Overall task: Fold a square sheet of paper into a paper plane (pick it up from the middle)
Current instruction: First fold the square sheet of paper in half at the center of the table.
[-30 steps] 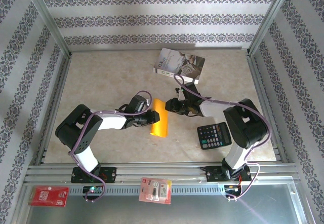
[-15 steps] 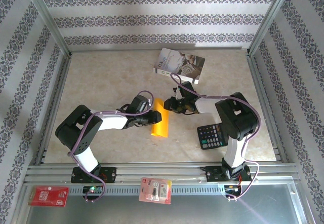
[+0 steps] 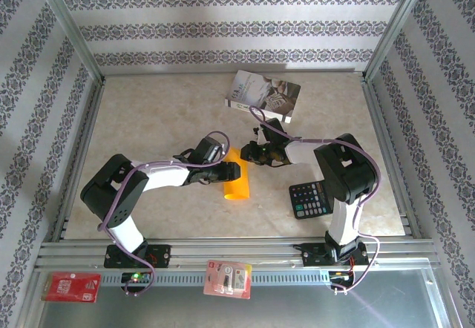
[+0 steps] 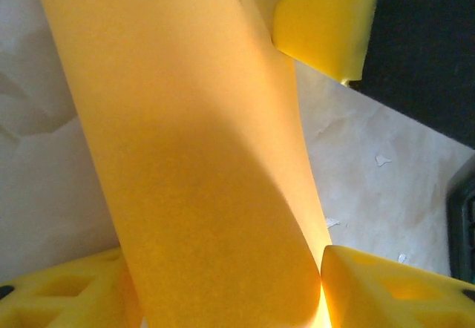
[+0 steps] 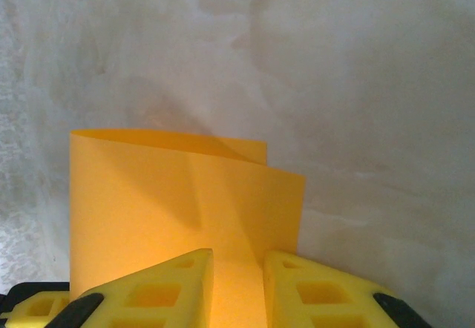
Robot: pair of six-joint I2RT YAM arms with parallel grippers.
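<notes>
Folded sheet [image 3: 239, 183] in the middle of the counter [image 3: 148, 120]
Left gripper's [image 3: 233, 170] jaws stand wide around it; right gripper's [image 5: 234, 265] jaws are narrow at its edge, grip unclear. If that pinch is loose, the fold may spring open.

left gripper [image 4: 223, 287] wide, right gripper [image 5: 237, 283] narrow

Beige table [image 3: 148, 120] — book [image 3: 263, 96], calculator [image 3: 314, 198], orange paper [image 3: 238, 185] resting on it.
</notes>
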